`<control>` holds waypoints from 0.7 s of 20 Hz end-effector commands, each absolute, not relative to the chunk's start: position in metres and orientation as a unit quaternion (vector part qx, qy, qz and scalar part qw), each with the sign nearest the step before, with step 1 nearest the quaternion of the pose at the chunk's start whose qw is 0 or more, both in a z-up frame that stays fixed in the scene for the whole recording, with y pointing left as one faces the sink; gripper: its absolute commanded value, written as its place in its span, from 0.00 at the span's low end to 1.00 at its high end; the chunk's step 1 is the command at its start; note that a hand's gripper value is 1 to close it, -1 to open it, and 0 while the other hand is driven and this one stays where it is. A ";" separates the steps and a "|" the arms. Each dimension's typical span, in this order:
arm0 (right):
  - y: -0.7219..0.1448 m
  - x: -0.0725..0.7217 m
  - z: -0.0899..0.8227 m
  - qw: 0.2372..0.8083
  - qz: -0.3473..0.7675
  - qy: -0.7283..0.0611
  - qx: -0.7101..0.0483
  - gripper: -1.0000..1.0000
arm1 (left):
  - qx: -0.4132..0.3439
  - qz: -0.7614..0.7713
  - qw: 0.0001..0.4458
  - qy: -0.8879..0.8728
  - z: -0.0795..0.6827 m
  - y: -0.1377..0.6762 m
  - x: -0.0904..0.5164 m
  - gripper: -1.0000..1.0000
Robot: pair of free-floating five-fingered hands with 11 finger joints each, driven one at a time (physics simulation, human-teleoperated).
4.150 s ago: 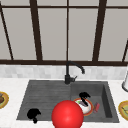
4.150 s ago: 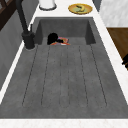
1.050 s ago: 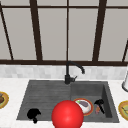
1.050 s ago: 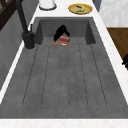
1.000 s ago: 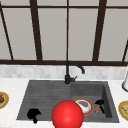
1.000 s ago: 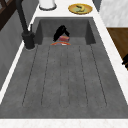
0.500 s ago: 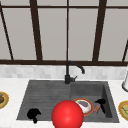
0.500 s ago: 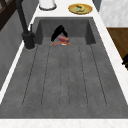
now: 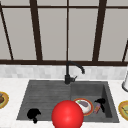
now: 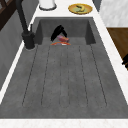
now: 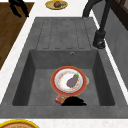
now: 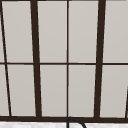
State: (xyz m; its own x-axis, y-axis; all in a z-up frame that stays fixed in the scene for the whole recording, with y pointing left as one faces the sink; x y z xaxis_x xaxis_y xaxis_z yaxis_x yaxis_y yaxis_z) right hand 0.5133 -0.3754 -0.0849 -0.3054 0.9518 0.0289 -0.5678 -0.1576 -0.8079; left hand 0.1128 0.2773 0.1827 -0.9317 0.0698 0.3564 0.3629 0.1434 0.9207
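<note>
Sponge [image 9: 97, 108], a small reddish-orange block, was seen lying on the floor of the sink basin [image 11: 40, 75], just right of the plate [image 9: 86, 112] and touching or nearly touching its rim. The right hand [image 9: 101, 103] was set down in the basin's right end, directly over the block; from the right side view the hand [image 11: 73, 101] covered most of the block, of which one corner [image 11: 59, 99] was left showing. Whether the fingers were curled round the block or only laid on it could not be told, since the hand was rendered as a plain dark shape. In the left side view the same hand [image 10: 59, 32] was seen arched above the block [image 10: 62, 38], which suits a reach from above.

An orange-rimmed plate with a dark aubergine [image 11: 72, 81] on it was placed flat in the middle of the basin, and the block lay loose between plate and right wall. A red ball [image 9: 67, 115] was seen before the sink's front edge.

The left hand [image 9: 33, 114] was hung near the front left corner of the draining board, with fingers loosely curled and nothing in them. A black tap [image 9: 71, 71] was fixed behind the sink, and yellow dishes [image 9: 123, 109] were stood on the worktop [image 9: 10, 85] at both ends.
</note>
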 end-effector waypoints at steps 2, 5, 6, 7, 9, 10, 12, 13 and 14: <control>-0.375 0.515 -0.080 0.525 0.721 -0.376 -0.252 0.00 | -0.145 -0.638 0.115 -0.747 0.183 0.277 0.113 0.50; -0.375 0.515 -0.083 0.526 0.721 -0.375 -0.251 0.00 | -0.145 -0.638 0.115 -0.747 0.183 0.277 0.113 0.50; -0.377 0.516 -0.088 0.525 0.723 -0.375 -0.248 0.00 | -0.145 -0.638 0.115 -0.747 0.183 0.277 0.113 0.50; -0.381 0.515 -0.095 0.526 0.723 -0.374 -0.245 0.00 | -0.145 -0.638 0.115 -0.747 0.183 0.277 0.113 0.50; -0.371 0.508 -0.100 0.521 0.727 -0.368 -0.254 0.00 | -0.145 -0.638 0.115 -0.747 0.183 0.277 0.113 0.50; -0.369 0.500 -0.094 0.514 0.728 -0.375 -0.256 0.00 | -0.145 -0.638 0.115 -0.747 0.183 0.277 0.113 0.50; -0.364 0.500 -0.087 0.508 0.727 -0.376 -0.268 0.00 | -0.145 -0.638 0.115 -0.747 0.183 0.277 0.113 0.50; -0.367 0.499 -0.084 0.504 0.726 -0.381 -0.273 0.00 | -0.145 -0.638 0.115 -0.747 0.183 0.277 0.113 0.50; -0.368 0.498 -0.084 0.499 0.724 -0.386 -0.280 0.00 | -0.145 -0.638 0.115 -0.747 0.183 0.277 0.113 0.50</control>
State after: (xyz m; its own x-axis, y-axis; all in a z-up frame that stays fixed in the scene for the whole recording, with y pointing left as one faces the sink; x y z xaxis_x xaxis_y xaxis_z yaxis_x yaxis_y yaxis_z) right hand 0.5075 -0.3694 -0.0830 -0.3166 0.9485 -0.0126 -0.5297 -0.1878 -0.8272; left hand 0.1128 0.2773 0.1827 -0.9317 0.0698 0.3564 0.3629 0.1434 0.9207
